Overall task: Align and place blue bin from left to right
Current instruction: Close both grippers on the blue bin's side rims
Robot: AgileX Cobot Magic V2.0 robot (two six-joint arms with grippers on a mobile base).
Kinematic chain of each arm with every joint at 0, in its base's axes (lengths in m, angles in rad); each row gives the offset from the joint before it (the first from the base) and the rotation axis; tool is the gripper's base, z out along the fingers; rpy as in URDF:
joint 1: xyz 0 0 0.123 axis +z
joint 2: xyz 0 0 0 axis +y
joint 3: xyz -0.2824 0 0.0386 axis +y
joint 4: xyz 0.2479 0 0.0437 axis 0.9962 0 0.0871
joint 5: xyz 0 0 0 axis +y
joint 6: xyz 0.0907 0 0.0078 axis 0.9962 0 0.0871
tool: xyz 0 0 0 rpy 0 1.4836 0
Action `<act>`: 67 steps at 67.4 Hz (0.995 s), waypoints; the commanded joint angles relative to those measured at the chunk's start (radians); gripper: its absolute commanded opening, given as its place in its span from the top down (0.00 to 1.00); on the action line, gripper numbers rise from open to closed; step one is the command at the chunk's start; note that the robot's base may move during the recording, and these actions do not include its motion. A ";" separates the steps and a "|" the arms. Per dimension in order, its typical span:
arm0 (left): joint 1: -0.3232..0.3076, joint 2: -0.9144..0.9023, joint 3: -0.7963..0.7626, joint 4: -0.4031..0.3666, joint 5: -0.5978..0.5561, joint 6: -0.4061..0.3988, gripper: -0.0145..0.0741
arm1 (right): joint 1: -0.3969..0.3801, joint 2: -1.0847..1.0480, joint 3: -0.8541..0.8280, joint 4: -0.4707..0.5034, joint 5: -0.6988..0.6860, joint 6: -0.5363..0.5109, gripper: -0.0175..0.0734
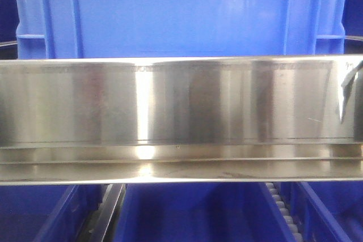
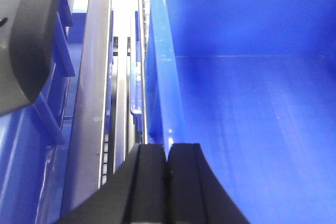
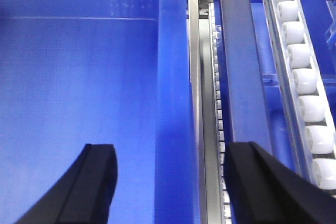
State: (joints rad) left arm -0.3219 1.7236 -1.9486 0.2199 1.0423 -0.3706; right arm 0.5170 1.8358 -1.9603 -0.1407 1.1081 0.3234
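With the left gripper (image 2: 168, 167) together at the left rim of the bin (image 2: 252, 129), the right gripper (image 3: 179, 182), apart astride the right rim, should be closed squarely first.

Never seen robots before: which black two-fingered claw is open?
The right gripper: its fingers stand apart astride a wall of the blue plastic bin; the left gripper is pressed shut.

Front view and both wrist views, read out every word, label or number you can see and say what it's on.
Readable text: none in any view.
On the steel rail: a faint band of fine marks along its top edge, too blurred to read.
On the blue bin: no label or print visible.
In the wrist views: only plain blue plastic, metal strips and white rollers, with no text.
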 commanded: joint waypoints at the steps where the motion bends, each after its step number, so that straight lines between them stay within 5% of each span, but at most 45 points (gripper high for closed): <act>1: -0.004 -0.007 -0.009 -0.001 -0.003 -0.007 0.96 | 0.001 -0.002 -0.006 -0.013 -0.019 0.000 0.44; 35: -0.004 -0.007 -0.009 -0.001 0.023 -0.007 0.96 | 0.001 0.009 -0.006 -0.013 -0.017 0.000 0.45; 47: -0.009 -0.007 -0.009 0.001 0.022 0.007 0.96 | 0.001 0.009 -0.006 -0.013 -0.009 0.000 0.64; 56: -0.044 -0.007 -0.009 0.042 0.017 0.007 0.78 | 0.001 0.009 -0.006 -0.019 0.002 0.000 0.90; 67: -0.075 0.004 -0.009 0.077 -0.021 -0.021 0.47 | 0.001 0.009 -0.006 -0.019 0.001 0.000 0.89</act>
State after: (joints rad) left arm -0.3833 1.7243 -1.9486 0.2823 1.0539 -0.3703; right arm 0.5170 1.8493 -1.9603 -0.1428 1.1086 0.3253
